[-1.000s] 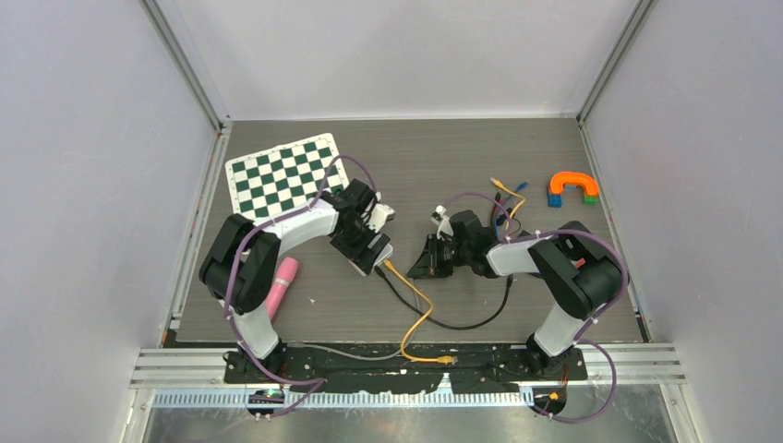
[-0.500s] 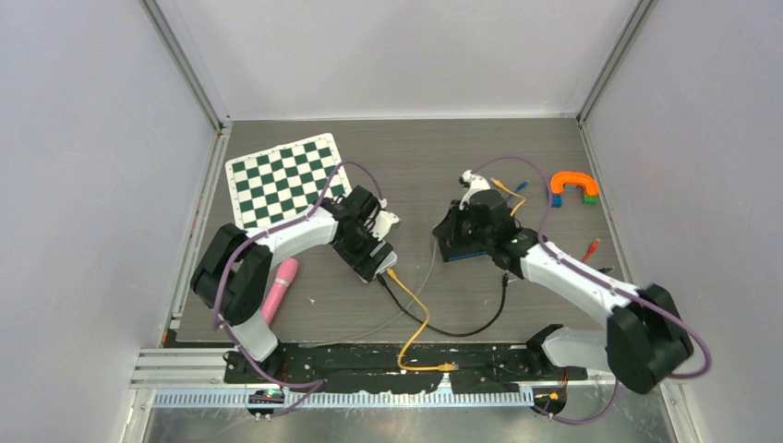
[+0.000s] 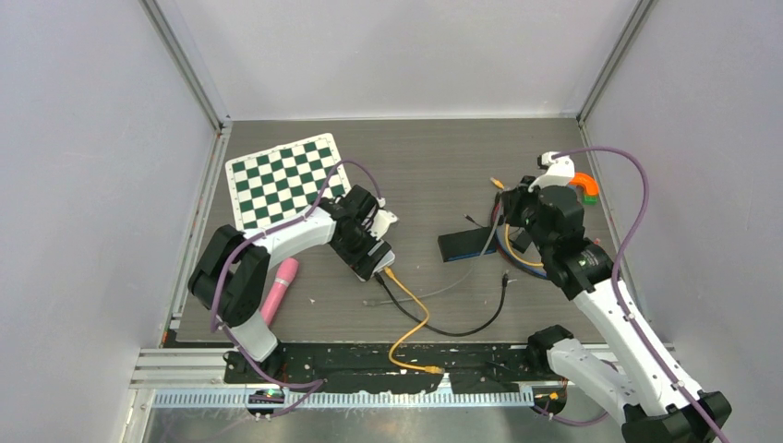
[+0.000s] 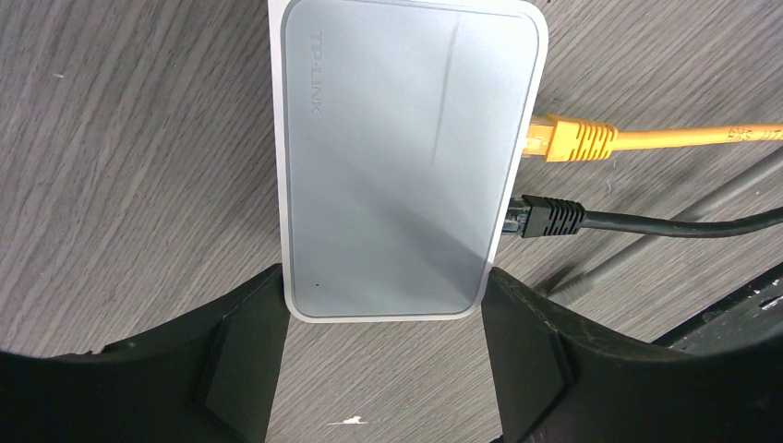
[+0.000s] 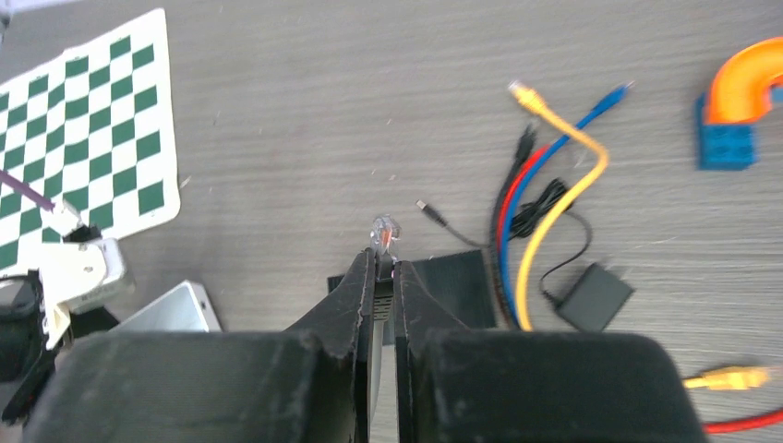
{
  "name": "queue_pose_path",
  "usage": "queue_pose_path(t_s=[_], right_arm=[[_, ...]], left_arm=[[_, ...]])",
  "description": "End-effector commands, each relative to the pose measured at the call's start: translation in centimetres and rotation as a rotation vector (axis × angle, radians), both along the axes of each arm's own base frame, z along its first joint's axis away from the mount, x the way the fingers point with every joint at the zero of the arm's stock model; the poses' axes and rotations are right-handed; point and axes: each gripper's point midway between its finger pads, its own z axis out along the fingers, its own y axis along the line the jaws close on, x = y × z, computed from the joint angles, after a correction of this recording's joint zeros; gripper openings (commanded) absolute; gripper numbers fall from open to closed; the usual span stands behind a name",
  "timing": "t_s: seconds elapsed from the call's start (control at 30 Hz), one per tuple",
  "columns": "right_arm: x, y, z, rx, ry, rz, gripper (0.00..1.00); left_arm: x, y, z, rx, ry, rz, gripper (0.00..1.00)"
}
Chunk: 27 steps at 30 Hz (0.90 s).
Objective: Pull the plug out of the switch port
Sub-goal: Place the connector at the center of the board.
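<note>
Far left on the dark wood-grain tabletop (image 3: 415, 157) lies the green-and-white chequered mat (image 3: 282, 175), and nearer the arms a pink plastic cylinder (image 3: 282, 284) lies flat. Now the left tool (image 4: 383, 277): jaws set wide, one on each side of the pale grey rectangular switch box (image 4: 397, 157), gripping its near end flat on the tabletop. Two leads sit in its ports, a yellow plug (image 4: 568, 140) and just beside it a black plug (image 4: 549, 217). Moving right, a thin grey cable (image 3: 443, 288) trails loose across the tabletop towards the other arm, passing a flat black rectangular box (image 3: 466, 246). And there is the right tool (image 5: 383, 263), pinched tight on the clear plastic plug (image 5: 383, 229) at that grey cable's end. The plug is out of the switch, well apart from it, poking up past the fingertips. Beyond it lies a loose bundle of yellow, blue, red and black cables (image 5: 554, 166) with a small black adapter (image 5: 596, 297), and far right an orange arch on blue and green blocks (image 3: 584, 185).
</note>
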Motion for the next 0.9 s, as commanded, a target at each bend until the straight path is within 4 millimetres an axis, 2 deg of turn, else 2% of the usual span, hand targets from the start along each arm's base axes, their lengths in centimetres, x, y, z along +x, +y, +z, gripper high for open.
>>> queue_pose_path(t_s=[0.0,0.03,0.07,0.1,0.13,0.17,0.2,0.23,0.27,0.3,0.33,0.37,0.4,0.43,0.47,0.5,0.53,0.57,0.6,0.63,0.67,0.7,0.73,0.83,0.87], right_arm=[[1.5,0.7,3.8,-0.044,-0.081,0.065,0.05],[2.0,2.9,2.8,-0.03,-0.041,0.172,0.05],[2.4,4.2,2.8,-0.016,-0.028,0.233,0.05],[2.8,6.6,0.8,0.01,0.051,0.346,0.05],[3.3,7.7,0.7,0.024,0.078,0.393,0.05],[3.8,9.6,-2.1,0.041,0.183,0.476,0.05],[3.9,10.9,-2.1,0.059,0.215,0.535,0.05],[4.6,11.9,-5.1,0.059,0.314,0.568,0.05],[4.9,13.0,-4.6,0.064,0.33,0.618,0.05],[5.5,14.0,-7.2,0.056,0.402,0.635,0.05],[6.2,15.1,-6.6,0.051,0.388,0.662,0.05],[7.0,15.8,-8.4,0.046,0.433,0.667,0.05],[7.9,16.8,-7.7,0.043,0.411,0.683,0.05],[8.6,17.5,-9.1,0.042,0.445,0.69,0.05],[9.5,18.3,-8.1,0.045,0.428,0.696,0.05],[10.3,18.6,-9.6,0.04,0.462,0.684,0.06],[11.7,18.9,-10.0,0.031,0.46,0.661,0.06],[13.2,19.1,-9.4,0.017,0.43,0.641,0.07],[13.8,19.3,-11.1,0.004,0.464,0.633,0.09],[14.7,19.5,-10.4,-0.012,0.451,0.635,0.15],[15.1,19.5,-12.2,-0.023,0.496,0.628,0.2],[15.6,19.6,-11.5,-0.034,0.501,0.628,0.3],[15.6,19.6,-12.2,-0.041,0.525,0.629,0.39],[14.7,19.2,-12.0,-0.047,0.529,0.63,0.48],[14.3,19.0,-10.7,-0.042,0.503,0.633,0.51]], left_arm=[[0.3,-0.3,1.2,-0.025,-0.038,-0.014,0.33],[0.3,-0.3,1.2,-0.025,-0.036,-0.014,0.33],[0.2,-0.3,1.1,-0.025,-0.033,-0.015,0.33],[0.2,-0.4,1.1,-0.028,-0.033,-0.016,0.33],[0.3,-0.4,1.1,-0.029,-0.033,-0.016,0.33],[0.2,-0.4,1.2,-0.031,-0.033,-0.019,0.33],[0.2,-0.5,1.1,-0.032,-0.031,-0.02,0.33],[0.2,-0.5,1.2,-0.034,-0.032,-0.021,0.33],[0.1,-0.6,1.2,-0.035,-0.032,-0.023,0.33],[0.1,-0.6,1.2,-0.036,-0.033,-0.024,0.33],[0.1,-0.6,1.2,-0.037,-0.034,-0.024,0.33],[0.0,-0.7,1.1,-0.037,-0.034,-0.025,0.33],[0.0,-0.7,1.2,-0.037,-0.036,-0.026,0.33],[0.0,-0.6,1.2,-0.035,-0.036,-0.024,0.33],[-0.1,-0.6,1.2,-0.034,-0.035,-0.024,0.33],[0.0,-0.6,1.3,-0.035,-0.041,-0.023,0.33],[0.0,-0.5,1.3,-0.036,-0.041,-0.022,0.33],[-0.1,-0.5,1.3,-0.036,-0.041,-0.023,0.33],[-0.1,-0.6,1.4,-0.039,-0.041,-0.022,0.33],[0.0,-0.6,1.4,-0.039,-0.042,-0.019,0.33],[0.0,-0.5,1.5,-0.038,-0.042,-0.019,0.33],[0.0,-0.5,1.5,-0.036,-0.045,-0.019,0.33],[0.0,-0.4,1.5,-0.03,-0.046,-0.019,0.33],[0.0,-0.1,1.5,-0.02,-0.052,-0.014,0.33],[0.0,-0.1,1.5,-0.02,-0.056,-0.012,0.33]])
